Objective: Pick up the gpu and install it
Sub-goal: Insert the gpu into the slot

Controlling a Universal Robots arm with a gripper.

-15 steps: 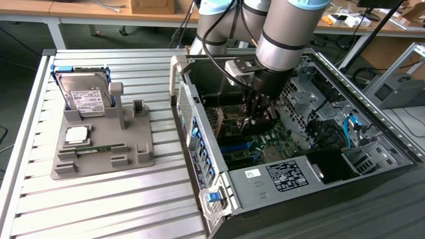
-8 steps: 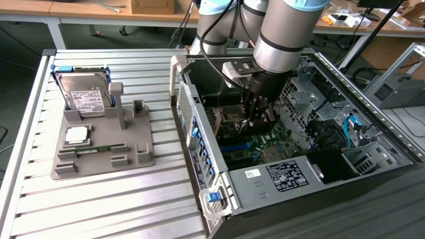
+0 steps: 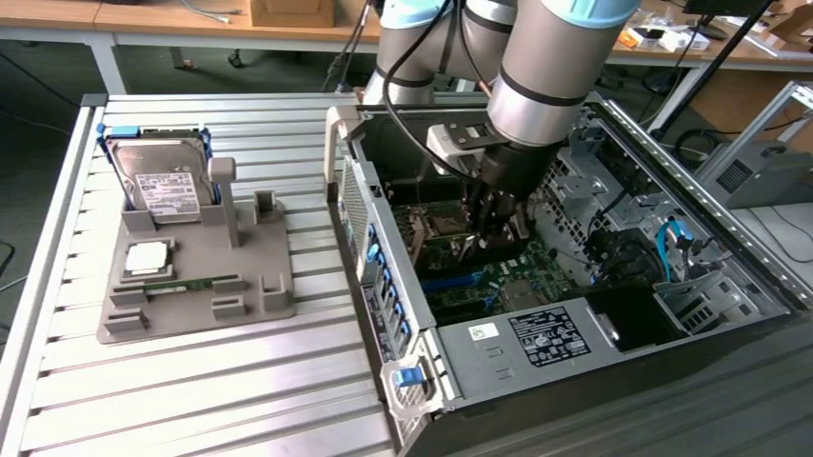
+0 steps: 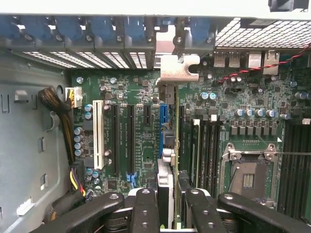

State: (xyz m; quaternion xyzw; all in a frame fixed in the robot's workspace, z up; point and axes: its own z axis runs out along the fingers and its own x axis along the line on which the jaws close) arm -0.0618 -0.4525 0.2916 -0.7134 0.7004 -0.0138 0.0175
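so, exterior view: the arm reaches down into the open computer case (image 3: 661,181), which lies on its side on the counter (image 3: 190,381); the end effector (image 3: 498,227) hangs low over the motherboard (image 3: 477,286). on the exterior view's left a grey holder (image 3: 190,286) carries the hard drive (image 3: 159,181) and a memory stick (image 3: 178,284).
wrist view: the gpu (image 4: 167,145) stands edge-on between the fingers (image 4: 145,208), running along the blue expansion slot (image 4: 164,121), its silver bracket (image 4: 177,68) up against the rear slot openings of the case.
risk, as i judge it: if the card edge sits slightly off the slot, pushing down could jam it or flex the board; the bracket could also catch on the case wall and leave the card tilted.
end effector: partly spread, the fingers pinching the gpu by its two faces, holding it upright just above or in the slot; i cannot tell whether it is seated.
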